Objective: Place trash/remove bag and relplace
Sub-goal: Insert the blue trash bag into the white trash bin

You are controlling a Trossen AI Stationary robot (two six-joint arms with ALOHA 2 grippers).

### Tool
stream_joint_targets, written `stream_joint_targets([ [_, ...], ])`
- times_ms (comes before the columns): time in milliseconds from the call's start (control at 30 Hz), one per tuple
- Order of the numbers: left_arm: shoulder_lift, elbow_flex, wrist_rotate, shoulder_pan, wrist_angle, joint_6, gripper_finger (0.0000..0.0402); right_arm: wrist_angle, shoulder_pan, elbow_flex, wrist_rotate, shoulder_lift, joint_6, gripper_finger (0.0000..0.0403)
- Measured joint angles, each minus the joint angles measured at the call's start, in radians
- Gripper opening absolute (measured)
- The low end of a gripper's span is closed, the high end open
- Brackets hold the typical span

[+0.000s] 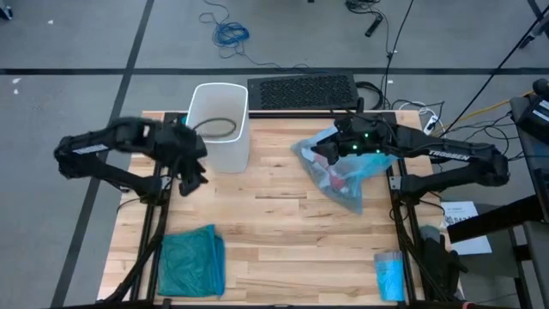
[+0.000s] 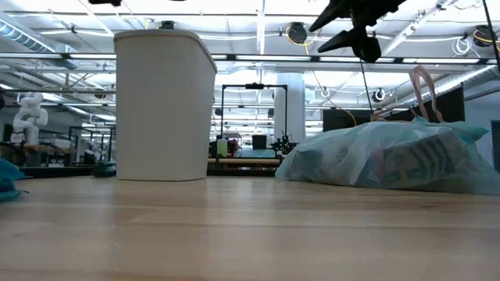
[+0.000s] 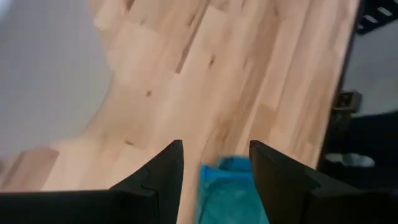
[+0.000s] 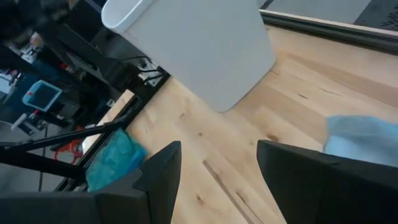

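- High view: the white bin point(image 1: 219, 129) stands at the far side of the table point(image 1: 274, 232), unlined as far as one can tell. The pale blue bag point(image 1: 343, 172), filled with trash, lies on its side to the right of the bin, its long axis running from far-left to near-right. The right gripper point(image 1: 330, 148) hangs over the bag's far end. The left gripper point(image 1: 190, 176) hovers just left of the bin; a darker teal bag point(image 1: 193, 262) lies at the near-left corner, and a small blue packet point(image 1: 389, 275) at near-right.
- Low view: the full bag point(image 2: 391, 160) rests on the table, apart from the bin point(image 2: 164, 105). A gripper point(image 2: 355, 31) hangs above it, fingers parted, holding nothing.
- Left wrist view: the left fingers point(image 3: 158, 177) stand apart and empty, with the teal bag point(image 3: 227, 193) straight ahead between them. By my judgement the left arm is nearer for fetching it.
- Right wrist view: the right fingers point(image 4: 158, 171) are wide and empty; the pale bag's edge point(image 4: 364, 140) shows beside one finger, the bin point(image 4: 199, 46) further ahead.
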Motion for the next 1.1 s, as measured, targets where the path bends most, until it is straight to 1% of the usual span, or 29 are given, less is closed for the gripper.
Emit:
stream_joint_targets([
  [100,-0.02,-0.087,-0.102,-0.101,0.04,-0.13,0.0177,0.002,0.0,0.0,0.0,-0.013,-0.01,0.0203],
  [200,-0.018,-0.164,-0.185,-0.206,0.044,-0.262,0.0177,0.002,0.0,0.0,0.0,-0.019,-0.021,0.0203],
  [300,-0.008,-0.234,-0.207,-0.3,0.08,-0.374,0.0177,0.002,0.0,0.0,-0.001,-0.022,-0.035,0.0203],
  [400,0.009,-0.299,-0.206,-0.391,0.175,-0.459,0.0177,0.001,0.0,0.0,-0.004,-0.022,-0.051,0.0203],
  [567,0.035,-0.411,-0.201,-0.526,0.429,-0.617,0.0177,0.001,0.0,0.0,-0.006,-0.022,-0.075,0.0203],
  [633,0.054,-0.448,-0.178,-0.571,0.508,-0.689,0.0177,0.001,0.0,0.0,-0.026,-0.022,-0.087,0.0203],
  [767,0.114,-0.479,-0.114,-0.651,0.549,-0.834,0.0177,0.001,0.0,0.0,-0.061,-0.022,-0.106,0.0203],
  [900,0.182,-0.492,-0.092,-0.711,0.546,-0.951,0.0177,0.001,-0.005,0.0,-0.079,-0.022,-0.127,0.0203],
  [1100,0.256,-0.493,-0.061,-0.727,0.542,-0.964,0.0177,0.001,-0.018,0.0,-0.087,-0.022,-0.132,0.0203],
])
